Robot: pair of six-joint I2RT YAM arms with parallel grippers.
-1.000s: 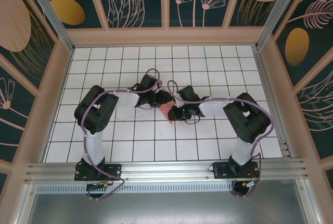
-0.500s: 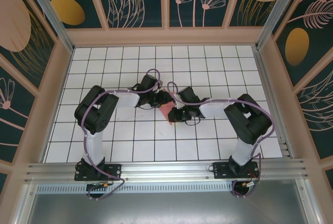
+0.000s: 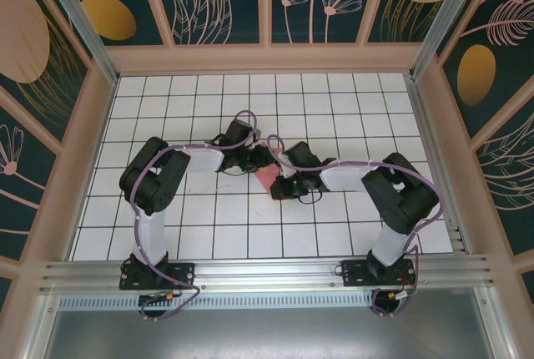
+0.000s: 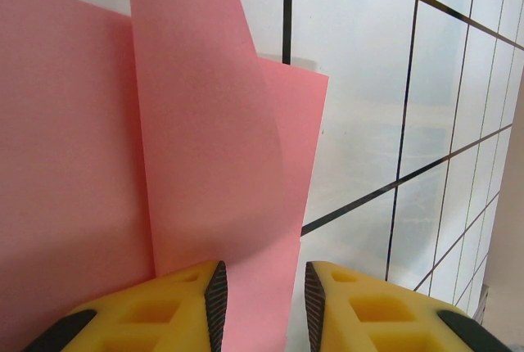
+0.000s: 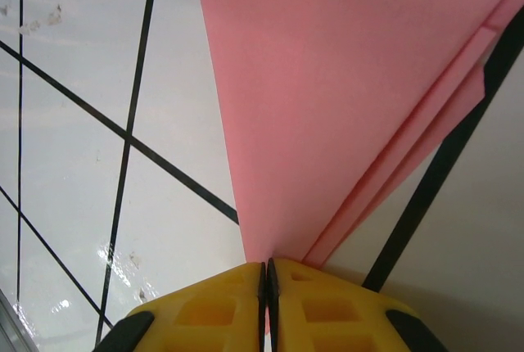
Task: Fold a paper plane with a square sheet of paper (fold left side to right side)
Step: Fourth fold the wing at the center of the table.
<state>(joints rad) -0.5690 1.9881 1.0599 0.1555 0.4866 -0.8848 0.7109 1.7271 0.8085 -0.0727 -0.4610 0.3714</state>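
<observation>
The square sheet of paper is pink and partly folded, lying on the white grid table between the two grippers. In the left wrist view a flap of the paper curls up over a flat layer. My left gripper is open, its jaws a finger's width apart over the paper's right edge, and it sits at the sheet's far side. My right gripper is shut on the narrow end of the layered paper, and it is at the sheet's near right.
The table is white tile with black grid lines, fenced by tan rails and patterned walls. Both arm bases stand on the metal rail at the near edge. Bare tiles lie all around the paper.
The right arm has shifted a little toward the near edge, carrying its gripper and the pinched paper along. The left arm has stayed still.
</observation>
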